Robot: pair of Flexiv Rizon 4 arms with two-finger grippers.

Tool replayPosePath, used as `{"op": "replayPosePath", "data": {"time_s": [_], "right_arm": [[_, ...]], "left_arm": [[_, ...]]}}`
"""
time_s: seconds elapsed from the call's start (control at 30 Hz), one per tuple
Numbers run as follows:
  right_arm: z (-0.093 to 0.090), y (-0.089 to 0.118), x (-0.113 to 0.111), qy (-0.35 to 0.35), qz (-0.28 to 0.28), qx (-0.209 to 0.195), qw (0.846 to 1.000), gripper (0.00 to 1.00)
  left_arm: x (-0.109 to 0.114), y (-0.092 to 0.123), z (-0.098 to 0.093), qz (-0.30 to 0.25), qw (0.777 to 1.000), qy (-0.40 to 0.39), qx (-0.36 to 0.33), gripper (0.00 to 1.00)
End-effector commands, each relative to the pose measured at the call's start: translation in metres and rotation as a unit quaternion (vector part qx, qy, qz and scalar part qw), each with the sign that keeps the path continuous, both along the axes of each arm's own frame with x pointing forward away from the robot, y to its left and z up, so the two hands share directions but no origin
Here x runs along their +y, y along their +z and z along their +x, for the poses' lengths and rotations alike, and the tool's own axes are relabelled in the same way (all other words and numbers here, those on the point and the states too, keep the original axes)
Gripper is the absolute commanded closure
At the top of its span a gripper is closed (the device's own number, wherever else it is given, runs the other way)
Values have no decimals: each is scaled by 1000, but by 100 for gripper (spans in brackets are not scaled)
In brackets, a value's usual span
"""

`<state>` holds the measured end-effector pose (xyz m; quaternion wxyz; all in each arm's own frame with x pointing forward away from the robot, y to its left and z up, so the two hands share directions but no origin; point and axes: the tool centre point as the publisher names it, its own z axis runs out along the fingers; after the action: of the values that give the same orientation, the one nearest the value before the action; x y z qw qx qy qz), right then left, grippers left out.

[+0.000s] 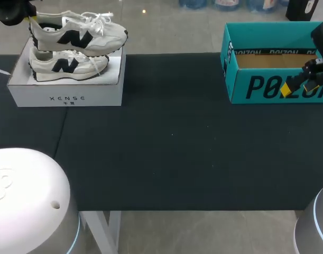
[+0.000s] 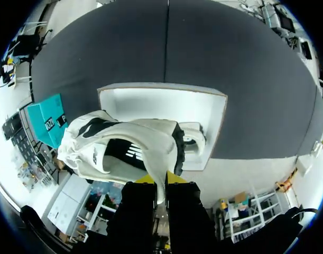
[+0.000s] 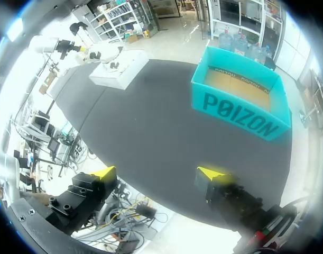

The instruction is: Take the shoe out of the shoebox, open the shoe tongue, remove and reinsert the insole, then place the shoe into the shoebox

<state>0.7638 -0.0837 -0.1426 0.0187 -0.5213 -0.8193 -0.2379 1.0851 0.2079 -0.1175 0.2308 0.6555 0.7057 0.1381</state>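
Note:
A white sneaker [image 1: 76,34] with a black logo hangs just above the white shoebox [image 1: 66,95] at the table's far left. My left gripper [image 1: 29,20] is shut on its heel. In the left wrist view the sneaker [image 2: 124,145] stretches ahead of the left gripper [image 2: 161,182], with the white shoebox [image 2: 161,103] beneath it. A second matching sneaker [image 1: 66,64] lies in the box. My right gripper [image 1: 297,84] stands open and empty in front of the teal box [image 1: 267,87] at the far right. The right wrist view shows that gripper [image 3: 157,173] wide open above the table.
The teal box [image 3: 240,100] is open-topped with a bare cardboard floor. A black cloth [image 1: 172,137] covers the table between the two boxes. White robot bases [image 1: 24,201] sit at the near corners.

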Motion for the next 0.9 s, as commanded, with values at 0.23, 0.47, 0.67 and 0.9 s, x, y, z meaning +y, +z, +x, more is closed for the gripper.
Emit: {"op": "replayPosePath", "data": {"time_s": [0.23, 0.47, 0.67, 0.9], "right_arm": [[1, -1, 0, 0, -1, 1, 1000, 0], [1, -1, 0, 0, -1, 1, 1000, 0], [1, -1, 0, 0, -1, 1, 1000, 0], [1, -1, 0, 0, -1, 1, 1000, 0]], "left_arm": [[-85, 22, -82, -6, 999, -42, -1, 100], [-143, -2, -119, -19, 997, -66, 39, 100], [-184, -16, -146, -40, 995, -64, 64, 100], [-233, -34, -171, -49, 993, -71, 84, 100]]}}
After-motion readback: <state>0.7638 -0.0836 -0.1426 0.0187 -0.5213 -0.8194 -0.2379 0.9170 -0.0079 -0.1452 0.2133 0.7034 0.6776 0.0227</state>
